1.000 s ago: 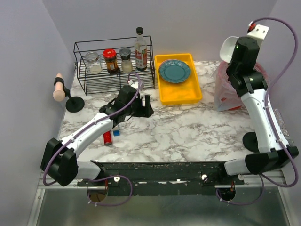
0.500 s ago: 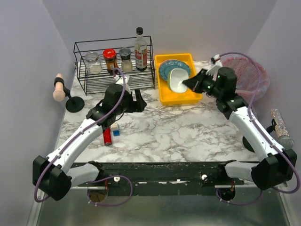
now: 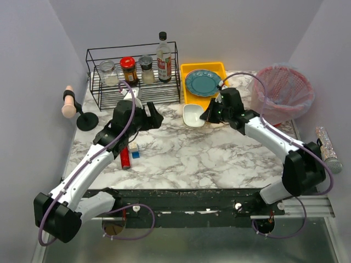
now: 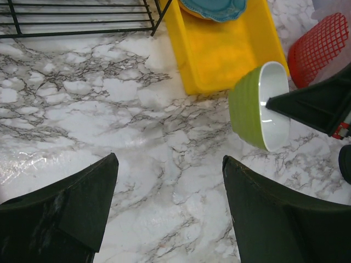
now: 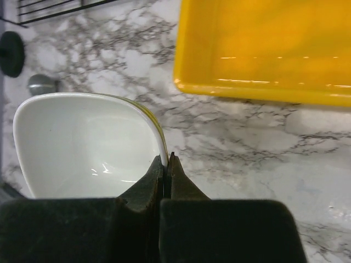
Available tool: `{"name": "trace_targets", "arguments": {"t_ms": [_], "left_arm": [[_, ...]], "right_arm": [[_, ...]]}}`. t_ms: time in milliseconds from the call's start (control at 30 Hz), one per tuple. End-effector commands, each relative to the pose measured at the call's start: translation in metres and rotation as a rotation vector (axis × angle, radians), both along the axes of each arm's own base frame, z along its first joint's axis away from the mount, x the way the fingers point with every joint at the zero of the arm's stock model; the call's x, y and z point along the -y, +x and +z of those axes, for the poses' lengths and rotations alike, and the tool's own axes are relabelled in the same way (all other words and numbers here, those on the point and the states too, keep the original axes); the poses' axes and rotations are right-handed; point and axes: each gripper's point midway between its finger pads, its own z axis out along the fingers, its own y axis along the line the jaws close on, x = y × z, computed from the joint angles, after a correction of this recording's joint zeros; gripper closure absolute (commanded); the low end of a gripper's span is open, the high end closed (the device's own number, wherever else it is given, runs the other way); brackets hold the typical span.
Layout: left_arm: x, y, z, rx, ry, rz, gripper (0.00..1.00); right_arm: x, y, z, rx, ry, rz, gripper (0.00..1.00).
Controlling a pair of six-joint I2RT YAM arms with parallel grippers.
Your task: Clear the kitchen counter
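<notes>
Kitchen counter (image 3: 219, 159) under right gripper (image 3: 208, 115), tilted bowl (image 3: 192, 114) pinched by its rim

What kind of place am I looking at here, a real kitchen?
Probably a mock kitchen set up in a plain-walled test booth, not a home: a marble-patterned counter, a wire rack of spice jars, and a yellow tray holding a teal plate.

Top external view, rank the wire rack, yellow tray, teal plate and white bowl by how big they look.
1. Wire rack
2. Yellow tray, its near end partly hidden
3. Teal plate
4. White bowl, held tilted by the right gripper, so it may look smaller than it is
</notes>
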Motion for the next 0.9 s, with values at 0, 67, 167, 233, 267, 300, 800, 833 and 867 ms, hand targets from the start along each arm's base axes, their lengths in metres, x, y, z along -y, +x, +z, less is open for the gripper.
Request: {"name": "trace_targets", "arguments": {"t_ms": [0,67,167,233,267,300,800,833,867], "left_arm": [[0.005,-0.001,-0.009,-0.028,-0.028,-0.015,0.12],[0.005,-0.002,-0.011,-0.033,-0.027,-0.014,0.12],[0.003,-0.004,-0.011,-0.032,-0.025,-0.012,0.12],[0.002,-0.006,-0.014,-0.036,-0.023,-0.012,0.12],[0.001,-0.007,-0.015,-0.039,-0.021,-0.01,0.12],[0.0,-0.008,-0.017,-0.041,-0.02,-0.009,0.12],[0.05,0.005,-0.006,-0.014,-0.07,-0.169,0.1],[0.057,0.003,-0.003,-0.005,-0.068,-0.188,0.1],[0.064,0.002,-0.003,-0.003,-0.067,-0.206,0.1]], "right_arm": [[0.017,0.045,-0.014,0.028,-0.162,-0.126,0.99],[0.02,0.068,-0.012,0.033,-0.212,-0.174,0.99],[0.03,0.096,-0.016,0.016,-0.243,-0.232,0.99],[0.039,0.109,-0.015,0.018,-0.252,-0.271,0.99],[0.046,0.112,-0.015,0.022,-0.271,-0.295,0.99],[0.053,0.115,-0.015,0.037,-0.302,-0.319,0.99],[0.055,0.043,-0.01,0.088,-0.39,-0.111,0.99],[0.053,0.042,-0.011,0.082,-0.383,-0.103,0.99],[0.049,0.039,-0.011,0.078,-0.369,-0.087,0.99]]}}
